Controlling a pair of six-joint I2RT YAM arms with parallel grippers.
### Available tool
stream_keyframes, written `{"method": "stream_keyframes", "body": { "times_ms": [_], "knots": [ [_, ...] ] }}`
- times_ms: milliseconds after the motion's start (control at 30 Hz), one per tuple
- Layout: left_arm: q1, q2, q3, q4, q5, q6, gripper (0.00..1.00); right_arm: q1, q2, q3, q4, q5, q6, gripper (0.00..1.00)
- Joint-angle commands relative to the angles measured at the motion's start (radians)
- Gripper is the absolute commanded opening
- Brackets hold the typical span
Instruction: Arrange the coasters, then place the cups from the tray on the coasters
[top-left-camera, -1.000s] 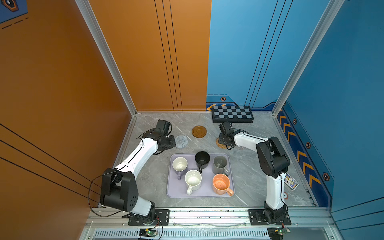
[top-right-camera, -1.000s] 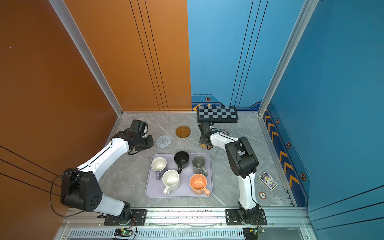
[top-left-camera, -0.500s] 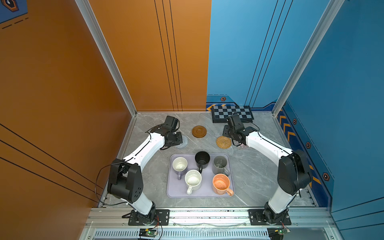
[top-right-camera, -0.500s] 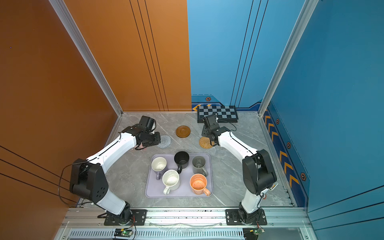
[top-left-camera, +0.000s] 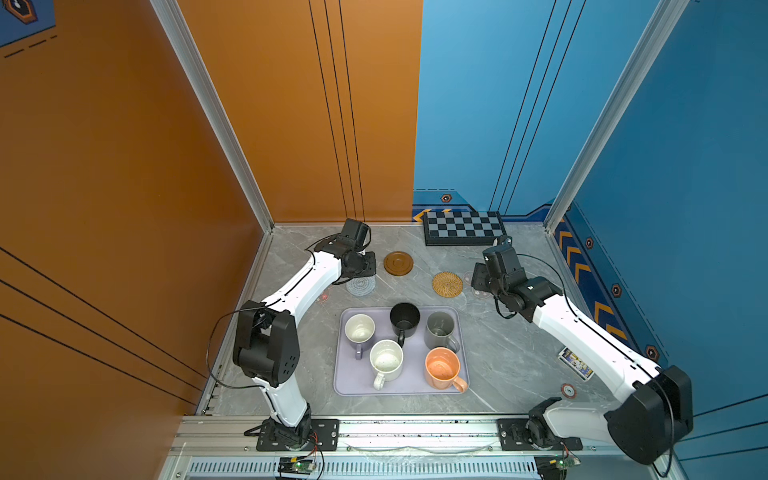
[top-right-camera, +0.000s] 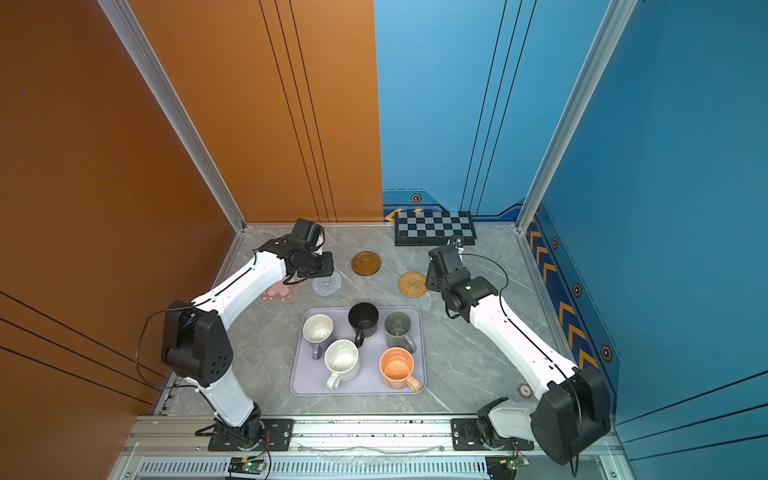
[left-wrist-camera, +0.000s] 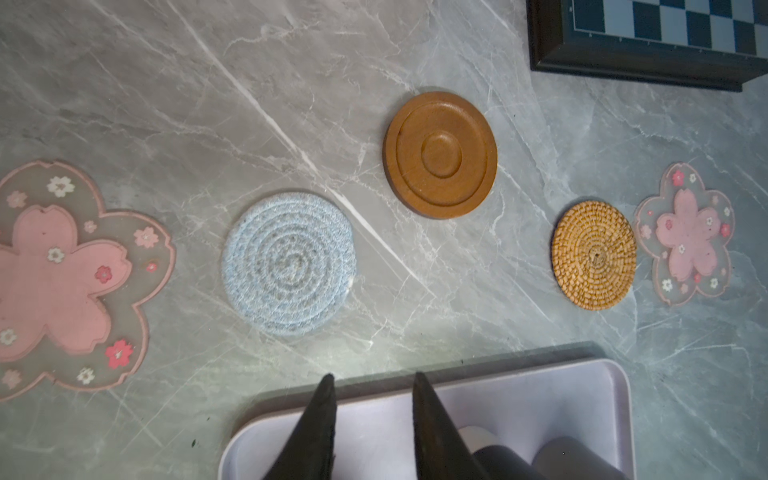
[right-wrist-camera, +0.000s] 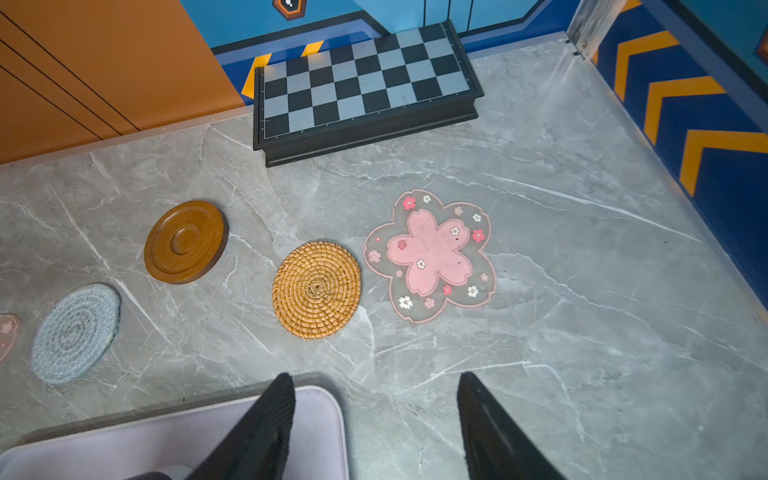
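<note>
Coasters (top-left-camera: 447, 284) lie in a row on the desk (top-left-camera: 490, 357), past the tray (top-left-camera: 349, 384): a pink flower (left-wrist-camera: 62, 274), a grey spiral (left-wrist-camera: 289, 264), a brown disc (left-wrist-camera: 440, 154), a woven one (left-wrist-camera: 594, 255) and a second pink flower (right-wrist-camera: 432, 255). That part looks almost done. All five cups (top-left-camera: 442, 368) sit in the tray, so moving them is left. The left pincer (left-wrist-camera: 374, 376) is a little open, the right pincer (right-wrist-camera: 376, 376) wide open; both are empty.

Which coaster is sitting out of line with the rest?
The brown wooden disc: it lies farther from the tray, while the spiral, rattan and two pink flower coasters form a rough row.
</note>
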Motion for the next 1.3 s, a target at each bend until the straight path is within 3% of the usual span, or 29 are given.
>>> {"method": "stream_keyframes", "body": {
  "times_ms": [0,333,667,1267],
  "knots": [
    [-0.015,0.072,0.082,-0.007,0.016,0.037,0.32,0.0,-0.072,-0.034,-0.09,0.075,-0.027,0.67],
    [-0.043,0.358,0.361,-0.008,0.078,0.063,0.32,-0.048,-0.228,-0.07,-0.17,0.108,-0.046,0.72],
    [-0.071,0.586,0.564,-0.008,0.08,0.023,0.24,-0.098,-0.261,-0.054,-0.201,0.102,-0.067,0.74],
    [-0.088,0.709,0.662,-0.008,0.032,0.01,0.21,-0.119,-0.163,-0.042,-0.159,0.055,-0.064,0.74]
  ]
}}
